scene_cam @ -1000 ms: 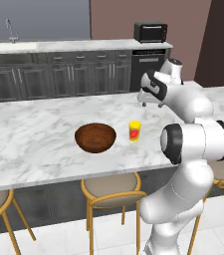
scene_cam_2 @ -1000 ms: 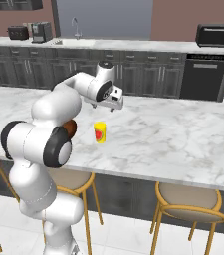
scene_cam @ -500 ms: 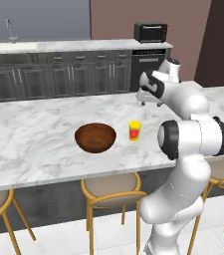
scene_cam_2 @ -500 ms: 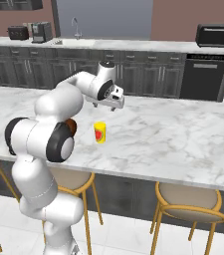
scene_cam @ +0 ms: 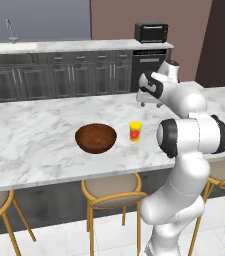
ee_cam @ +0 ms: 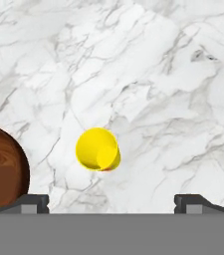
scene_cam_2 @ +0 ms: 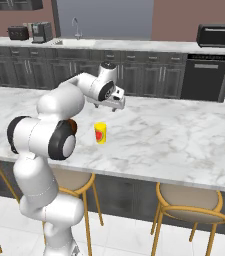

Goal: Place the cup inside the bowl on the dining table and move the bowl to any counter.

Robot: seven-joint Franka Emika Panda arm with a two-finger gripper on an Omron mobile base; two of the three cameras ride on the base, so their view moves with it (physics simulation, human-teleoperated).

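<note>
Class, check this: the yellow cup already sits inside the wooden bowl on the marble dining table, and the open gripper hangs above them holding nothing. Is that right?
Not quite. The cup stands on the dining table beside the bowl, apart from it, not inside. The left base view shows the gap, and so does the hand view. The rest holds: the gripper hangs open above, holding nothing.

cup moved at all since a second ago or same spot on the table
No. The cup stands upright just right of the bowl, as before.

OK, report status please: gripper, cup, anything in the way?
Gripper open, above the table. Cup upright beside the bowl, not grasped. Nothing in the way.
</note>
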